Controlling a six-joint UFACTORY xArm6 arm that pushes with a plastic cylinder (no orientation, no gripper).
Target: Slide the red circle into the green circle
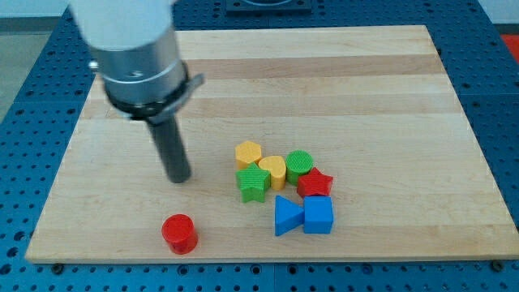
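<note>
The red circle (pixel 179 234) lies alone near the view's bottom, left of centre. The green circle (pixel 299 164) sits in a cluster to the right, touching a yellow heart (pixel 273 170) and a red star (pixel 315 184). My tip (pixel 179 178) rests on the board above the red circle, apart from it, and well left of the cluster.
The cluster also holds a yellow hexagon (pixel 249 152), a green star (pixel 253 183), a blue triangle (pixel 286 216) and a blue cube (pixel 319 215). The wooden board (pixel 365 73) ends just below the red circle, with a blue perforated surface around it.
</note>
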